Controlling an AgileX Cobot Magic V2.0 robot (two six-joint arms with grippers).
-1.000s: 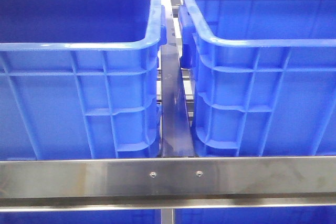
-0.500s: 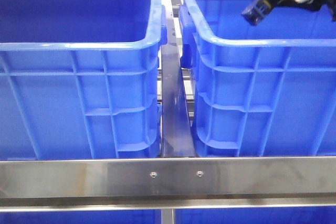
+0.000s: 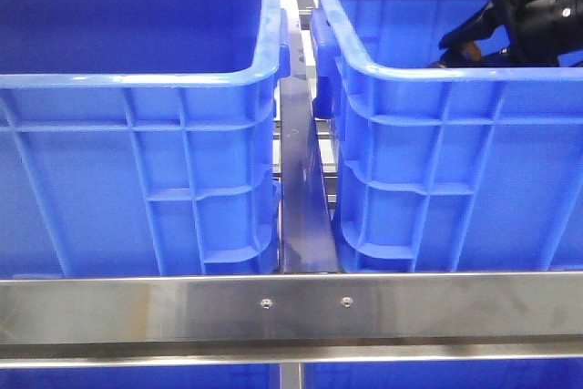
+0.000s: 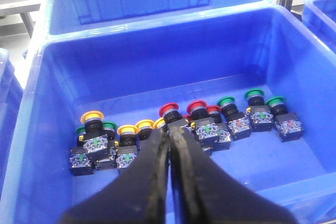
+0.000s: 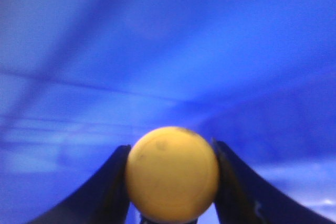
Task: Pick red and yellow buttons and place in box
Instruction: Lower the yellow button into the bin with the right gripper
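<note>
Right wrist view: the right hand point(image 5: 172, 182) grips a yellow button point(image 5: 172, 174), cap towards the camera, inside the right crate point(image 3: 437, 70); left hand point(image 4: 169, 145) is pinched empty.

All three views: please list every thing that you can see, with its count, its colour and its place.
Crates: two large, blue, side by side behind the rail in the front view; more blue crates partly seen around them.
Rail: one, steel, across the front.
Yellow buttons: about four, left part of the row on a crate floor, left wrist view.
Red buttons: about three, middle of the row.
Green buttons: about five, mostly at the right end.
Yellow button: one, between the right claw's fingers.
Left claw: black, shut, above the row.
Right claw: black, inside the right crate.
</note>
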